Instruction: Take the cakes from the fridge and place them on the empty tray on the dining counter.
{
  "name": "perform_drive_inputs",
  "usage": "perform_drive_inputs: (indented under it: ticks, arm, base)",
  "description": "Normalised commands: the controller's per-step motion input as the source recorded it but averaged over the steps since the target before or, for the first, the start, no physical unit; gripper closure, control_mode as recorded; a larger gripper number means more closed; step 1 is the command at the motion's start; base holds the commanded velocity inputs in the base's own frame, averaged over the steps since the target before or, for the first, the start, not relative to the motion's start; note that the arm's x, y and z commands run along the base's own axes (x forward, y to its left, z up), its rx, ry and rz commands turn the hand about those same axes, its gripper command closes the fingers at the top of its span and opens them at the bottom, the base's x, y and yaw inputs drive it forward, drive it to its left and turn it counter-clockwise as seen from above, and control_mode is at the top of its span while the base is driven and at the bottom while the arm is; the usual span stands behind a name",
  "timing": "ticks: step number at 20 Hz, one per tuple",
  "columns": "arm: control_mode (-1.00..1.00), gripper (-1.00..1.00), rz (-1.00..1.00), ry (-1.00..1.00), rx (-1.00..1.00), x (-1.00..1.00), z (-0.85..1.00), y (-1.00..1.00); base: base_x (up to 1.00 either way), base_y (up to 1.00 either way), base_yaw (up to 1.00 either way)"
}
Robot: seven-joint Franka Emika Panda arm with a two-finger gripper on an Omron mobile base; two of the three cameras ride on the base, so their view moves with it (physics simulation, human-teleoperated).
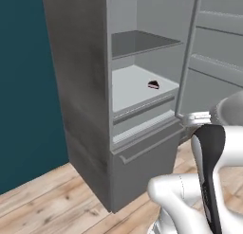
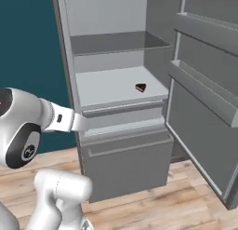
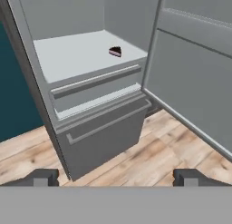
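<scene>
Matte grey fridge (image 3: 90, 123) open ahead of the gripper (image 3: 116, 177), fingers wide apart and empty, dark chocolate cake wedge (image 3: 115, 51) on the smooth pale shelf (image 3: 68, 57) beyond, door (image 3: 195, 78) swung right

The fridge (image 1: 90, 148) is matte grey, its shelves (image 2: 109, 87) paler grey. 1 cake (image 3: 115, 51) is dark chocolate with a reddish layer. The wall (image 1: 23, 86) is deep teal. The floor (image 3: 154, 150) is light wood planks with grain.
</scene>
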Motion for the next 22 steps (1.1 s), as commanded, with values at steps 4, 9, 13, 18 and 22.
perform_drive_inputs:
  ticks: [4,9,13,18,22]
  arm:
    - [1.00,-1.00,0.00,0.00,0.00,0.00,0.00,0.00]
    - [1.00,-1.00,0.00,0.00,0.00,0.00,0.00,0.00]
    - [1.00,-1.00,0.00,0.00,0.00,0.00,0.00,0.00]
    - [1.00,-1.00,0.00,0.00,0.00,0.00,0.00,0.00]
    - [1.00,-1.00,0.00,0.00,0.00,0.00,0.00,0.00]
  base:
    - [0.50,-0.29,0.26]
    - [0.43,-0.58,0.23]
    - [0.56,-0.47,0.22]
    - [0.96,-0.09,0.20]
    - [1.00,-0.09,0.17]
